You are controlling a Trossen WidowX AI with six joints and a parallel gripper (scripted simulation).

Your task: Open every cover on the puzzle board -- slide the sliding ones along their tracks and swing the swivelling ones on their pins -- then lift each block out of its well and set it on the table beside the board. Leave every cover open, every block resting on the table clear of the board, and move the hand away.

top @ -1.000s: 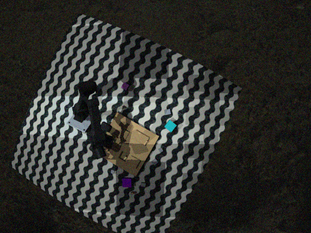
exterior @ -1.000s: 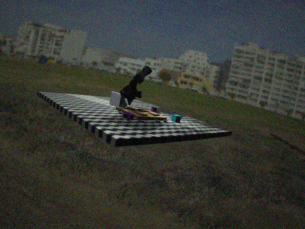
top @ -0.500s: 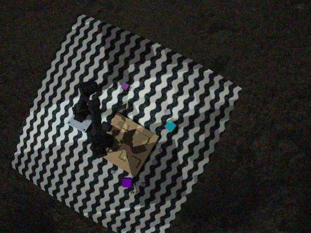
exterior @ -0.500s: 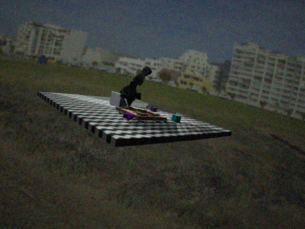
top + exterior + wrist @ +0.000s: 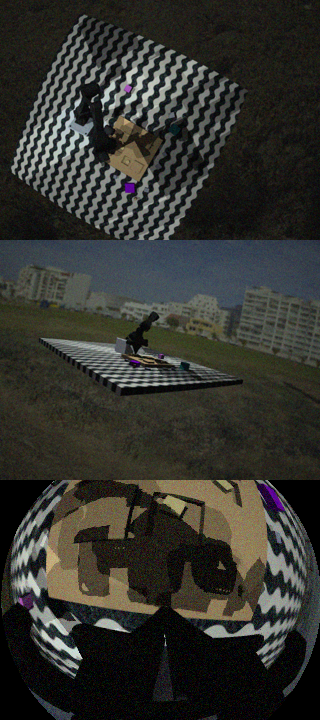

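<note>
The tan puzzle board lies on the wavy-striped table, with dark shadows across it. A cover with a small knob sits by a rectangular recess at the board's near end. My gripper is shut and empty, low over the board's left edge. A pink block, a purple block and a teal block rest on the table off the board.
The arm's grey base plate stands left of the board. Small grey bits lie on the table near the board's near end. Grass surrounds the table.
</note>
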